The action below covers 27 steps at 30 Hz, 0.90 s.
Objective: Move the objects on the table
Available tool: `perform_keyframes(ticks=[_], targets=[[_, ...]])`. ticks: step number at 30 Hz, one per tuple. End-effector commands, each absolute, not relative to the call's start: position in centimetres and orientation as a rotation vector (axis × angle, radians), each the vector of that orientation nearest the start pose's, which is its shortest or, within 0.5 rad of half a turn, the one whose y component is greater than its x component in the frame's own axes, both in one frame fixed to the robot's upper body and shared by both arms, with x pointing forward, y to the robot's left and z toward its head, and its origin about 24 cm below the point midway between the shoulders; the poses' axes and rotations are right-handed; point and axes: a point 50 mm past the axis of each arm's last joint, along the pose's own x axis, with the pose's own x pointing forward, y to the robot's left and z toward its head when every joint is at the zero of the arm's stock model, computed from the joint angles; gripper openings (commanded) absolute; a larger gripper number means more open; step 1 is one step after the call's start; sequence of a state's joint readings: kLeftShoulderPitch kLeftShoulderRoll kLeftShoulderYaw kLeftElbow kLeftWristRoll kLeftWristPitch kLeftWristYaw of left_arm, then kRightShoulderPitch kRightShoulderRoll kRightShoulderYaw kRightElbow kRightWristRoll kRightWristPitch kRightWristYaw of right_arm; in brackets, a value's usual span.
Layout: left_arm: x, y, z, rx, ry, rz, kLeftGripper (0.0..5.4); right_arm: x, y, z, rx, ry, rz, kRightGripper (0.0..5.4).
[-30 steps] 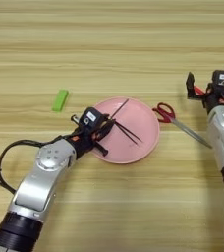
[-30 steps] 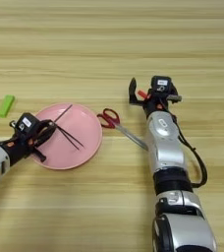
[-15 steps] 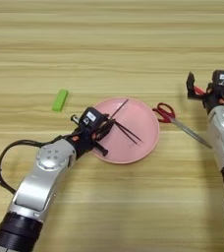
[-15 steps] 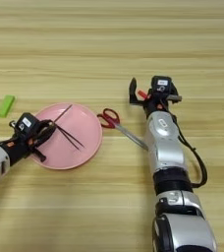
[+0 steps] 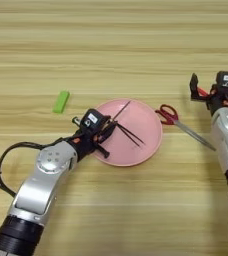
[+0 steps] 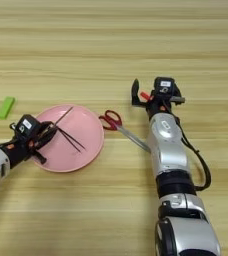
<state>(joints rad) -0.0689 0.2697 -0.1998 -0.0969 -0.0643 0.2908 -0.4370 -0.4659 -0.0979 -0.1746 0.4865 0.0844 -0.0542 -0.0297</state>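
Nothing has moved since the earlier frame. Left gripper [image 5: 107, 136] sits closed on the tweezers [image 5: 127, 133] over the plate [image 5: 148, 145], at 9 o'clock. Looks like a placing step; next, release. Right gripper [image 6: 142, 94] idles at 2 o'clock; its fingers are wide open. Scissors [image 5: 182, 125] lie on the worktop [image 5: 114, 50].

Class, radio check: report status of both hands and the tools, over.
Left hand over pink plate's left rim, at black tweezers. Right hand idle beyond red-handled scissors. Green block far left, nothing blocking.

Table [image 5: 114, 45] pale grained wood; plate [image 5: 148, 145] smooth pink plastic; scissors [image 5: 178, 122] metal blades.
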Motion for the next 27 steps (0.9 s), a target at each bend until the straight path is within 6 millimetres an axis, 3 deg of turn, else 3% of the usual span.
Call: perform_keyframes(ticks=[1, 27], targets=[[25.2, 13.1, 4.5, 0.217, 0.22, -0.614, 1.7, 34.1, -17.9, 7.4, 0.056, -0.045, -0.105, 5.4], [26.0, 14.1, 4.7, 0.207, 0.199, -0.53, 4.01, 34.1, -18.1, 7.3, 0.055, -0.042, -0.105, 5.4]])
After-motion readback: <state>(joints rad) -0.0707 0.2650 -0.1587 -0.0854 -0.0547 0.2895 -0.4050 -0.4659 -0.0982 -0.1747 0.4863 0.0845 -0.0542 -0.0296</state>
